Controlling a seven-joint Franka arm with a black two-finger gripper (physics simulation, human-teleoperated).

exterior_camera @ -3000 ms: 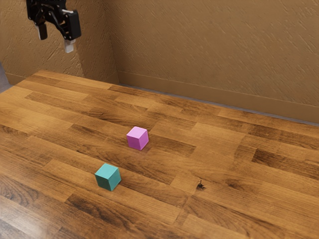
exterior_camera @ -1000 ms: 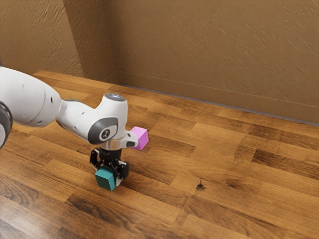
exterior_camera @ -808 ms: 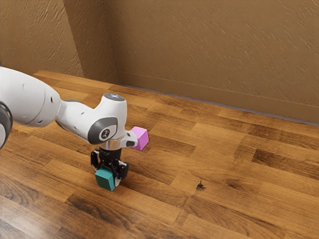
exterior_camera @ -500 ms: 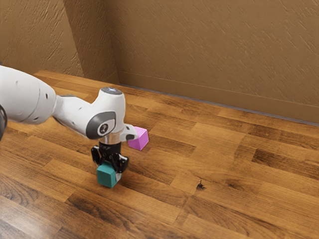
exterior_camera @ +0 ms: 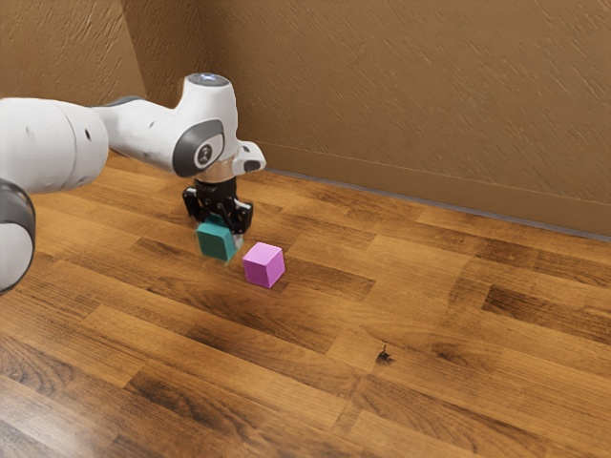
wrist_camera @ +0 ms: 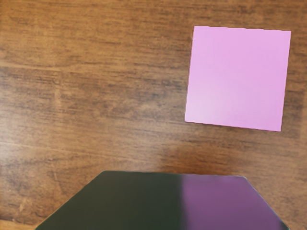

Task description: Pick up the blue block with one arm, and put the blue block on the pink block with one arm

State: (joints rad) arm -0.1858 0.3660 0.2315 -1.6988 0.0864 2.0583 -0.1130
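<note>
My gripper (exterior_camera: 219,229) is shut on the blue block (exterior_camera: 218,241), a teal cube that hangs in the air above the wooden table. The pink block (exterior_camera: 263,264) rests on the table just to the exterior view's right of the held cube and lower. In the wrist view the pink block (wrist_camera: 238,78) lies flat on the wood below my hand, off to one side, and the dark shape close under the hand is the blue block (wrist_camera: 163,201).
The wooden table (exterior_camera: 401,315) stretches wide toward the exterior view's right and front. A brown textured wall (exterior_camera: 430,95) runs along its far edge. A small dark mark (exterior_camera: 383,355) sits on the wood to the right of the blocks.
My gripper came down from the upper left, closed on the blue block on the table, then lifted it up and carried it back toward the pink block.
</note>
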